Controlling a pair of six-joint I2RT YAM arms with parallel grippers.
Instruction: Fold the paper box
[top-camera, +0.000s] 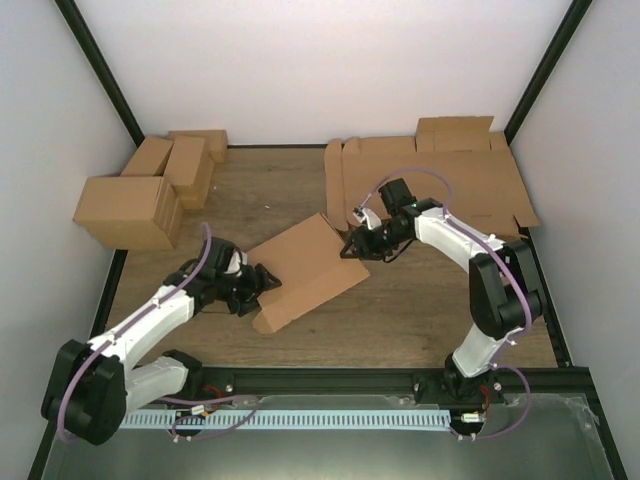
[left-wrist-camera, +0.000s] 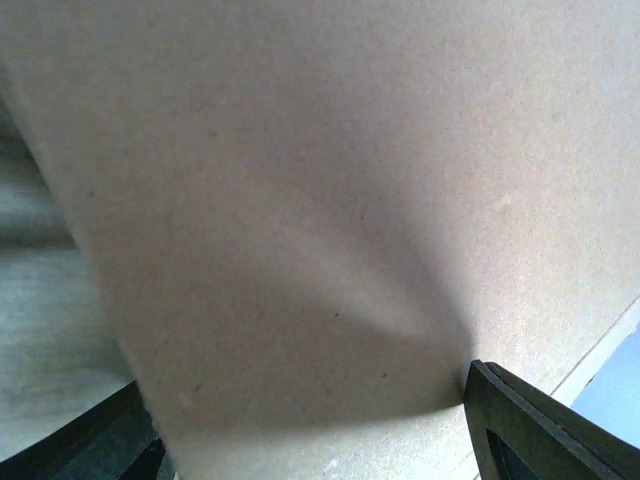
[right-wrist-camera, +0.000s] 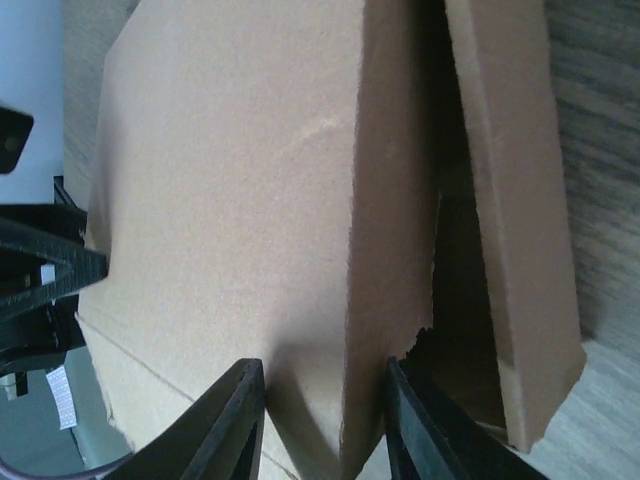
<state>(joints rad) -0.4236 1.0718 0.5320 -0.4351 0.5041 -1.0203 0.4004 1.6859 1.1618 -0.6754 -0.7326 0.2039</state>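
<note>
The paper box (top-camera: 305, 265) lies slantwise mid-table, a brown cardboard piece partly folded into a flat wedge. My left gripper (top-camera: 262, 285) is at its near-left edge. In the left wrist view the box (left-wrist-camera: 300, 200) fills the frame and spans the whole gap of my wide-open left gripper (left-wrist-camera: 305, 378). My right gripper (top-camera: 350, 243) is at the box's far-right end. In the right wrist view it (right-wrist-camera: 325, 365) stands open astride a creased edge of the box (right-wrist-camera: 230, 180), beside a loose flap (right-wrist-camera: 510, 220) with a torn corner.
A pile of flat brown cardboard sheets (top-camera: 440, 185) lies at the back right. A cluster of brown cartons (top-camera: 140, 195) stands at the back left. White walls and black frame posts close in the table. The wooden tabletop (top-camera: 420, 300) shows near the right arm.
</note>
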